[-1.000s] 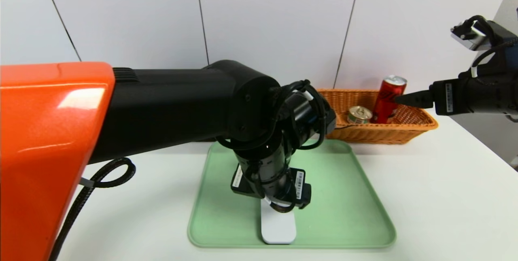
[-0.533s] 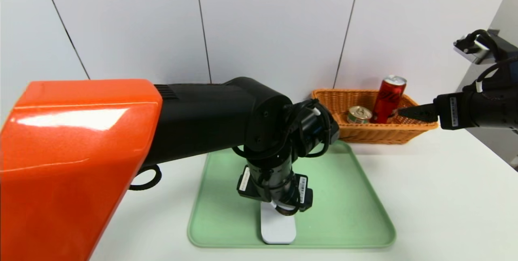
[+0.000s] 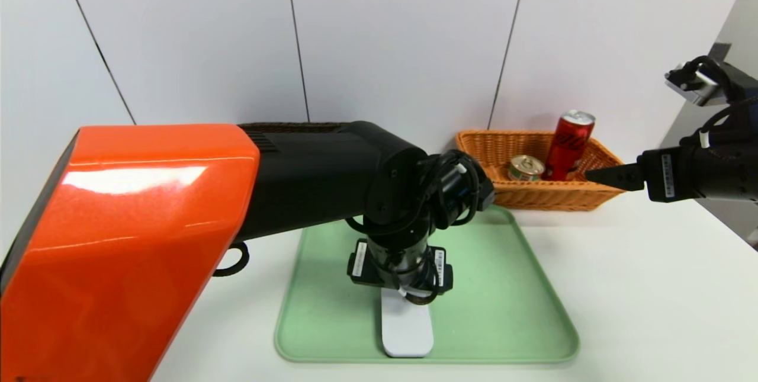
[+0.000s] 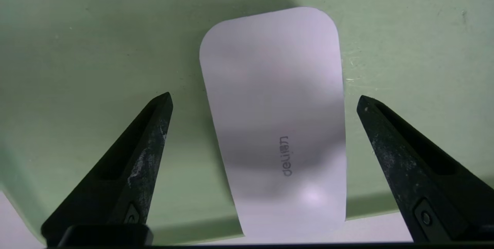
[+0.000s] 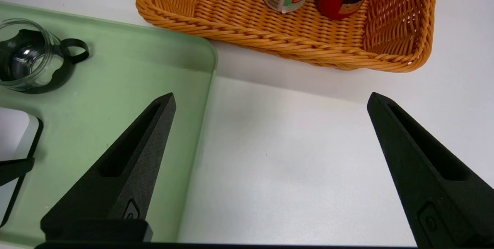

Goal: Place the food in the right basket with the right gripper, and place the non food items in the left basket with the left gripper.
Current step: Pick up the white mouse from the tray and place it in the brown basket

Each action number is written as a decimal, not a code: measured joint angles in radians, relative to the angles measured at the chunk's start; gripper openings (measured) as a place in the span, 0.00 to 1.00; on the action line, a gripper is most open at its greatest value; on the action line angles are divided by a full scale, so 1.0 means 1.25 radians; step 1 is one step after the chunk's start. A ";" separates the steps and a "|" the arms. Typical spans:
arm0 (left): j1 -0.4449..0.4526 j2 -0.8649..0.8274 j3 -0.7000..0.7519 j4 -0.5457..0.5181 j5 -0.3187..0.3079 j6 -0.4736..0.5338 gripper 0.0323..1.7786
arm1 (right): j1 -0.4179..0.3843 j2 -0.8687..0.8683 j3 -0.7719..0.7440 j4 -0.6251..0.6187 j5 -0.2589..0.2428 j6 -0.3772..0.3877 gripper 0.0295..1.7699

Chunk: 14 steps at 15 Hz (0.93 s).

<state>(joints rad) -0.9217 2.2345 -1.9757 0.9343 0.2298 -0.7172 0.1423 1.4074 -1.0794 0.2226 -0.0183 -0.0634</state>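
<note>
A flat white case (image 3: 407,328) lies at the front of the green tray (image 3: 503,311). My left gripper (image 4: 264,96) hangs open straight above the case (image 4: 274,106), one finger on each side, not touching it. A dark glass cup (image 5: 31,56) stands farther back on the tray (image 5: 127,83). The red can (image 3: 568,145) and the round tin (image 3: 526,167) are in the orange right basket (image 3: 551,195). My right gripper (image 3: 604,176) is open and empty in front of that basket (image 5: 270,36), above bare table. The left basket is almost wholly hidden behind my left arm.
My left arm's orange and black casing (image 3: 148,222) fills the head view's left half. A white panelled wall rises just behind the baskets. Bare white tabletop (image 3: 651,287) lies to the right of the tray.
My left arm has lowered and its wrist has settled over the white case. My right gripper has dropped and drawn back to the right, away from the red can.
</note>
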 joint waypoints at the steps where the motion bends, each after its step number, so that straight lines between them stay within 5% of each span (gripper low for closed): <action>1: 0.000 0.001 0.000 0.001 0.000 -0.001 0.95 | 0.000 -0.001 0.000 0.000 0.000 0.000 0.97; 14: -0.002 0.005 0.000 0.021 -0.018 -0.023 0.95 | 0.001 -0.006 0.010 0.000 0.001 0.000 0.97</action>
<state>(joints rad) -0.9247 2.2413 -1.9757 0.9611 0.2077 -0.7466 0.1432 1.3994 -1.0670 0.2226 -0.0168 -0.0634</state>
